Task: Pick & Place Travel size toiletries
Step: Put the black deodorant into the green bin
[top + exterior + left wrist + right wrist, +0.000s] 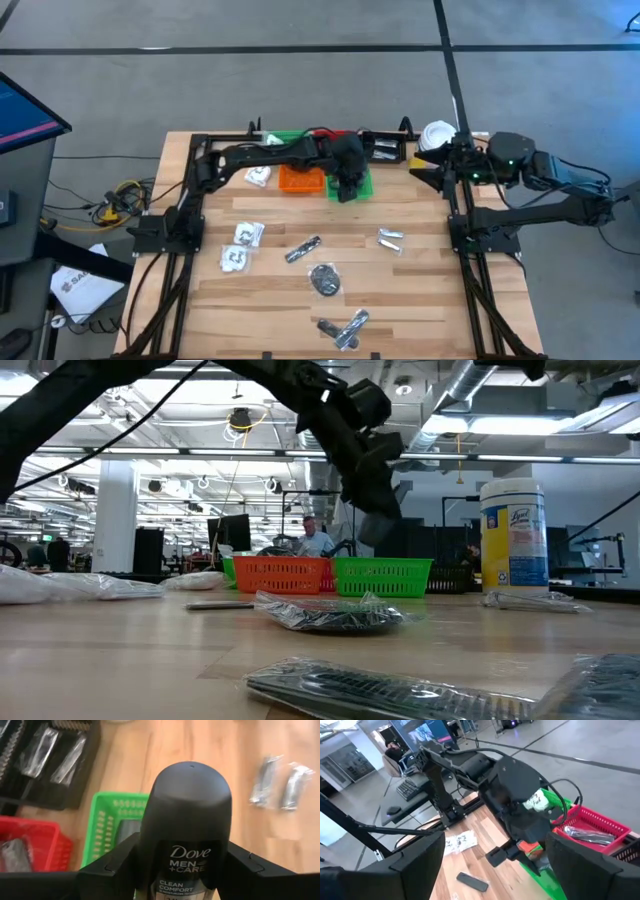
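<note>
Dark grey deodorant stick (pixel 187 827) (Dove Men+Care, cap toward the camera) sits clamped between the left gripper (pixel 186 870) fingers, held in the air right above the green tray (pixel 352 184). Green tray already has one dark item lying in it, seen in the left wrist view.

Step in hand, as I read it: drop the stick into the green tray. To do it well, centre over the tray's open middle, lower until the stick is below the mesh wall, then release; letting go high risks it bouncing out or tipping onto the orange tray (pixel 301 179), which touches the green one on its left. Red tray (pixel 35 842) and black tray (pixel 47 762) sit behind the green tray, so avoid drifting back.

Right gripper (pixel 495 865) waits with jaws wide, empty, off to the right of the green tray near the white canister (pixel 513 536).

Other toiletries (packets (pixel 243 247), silvery sachets (pixel 391 239)) lie in front of the green tray, well apart from it.
</note>
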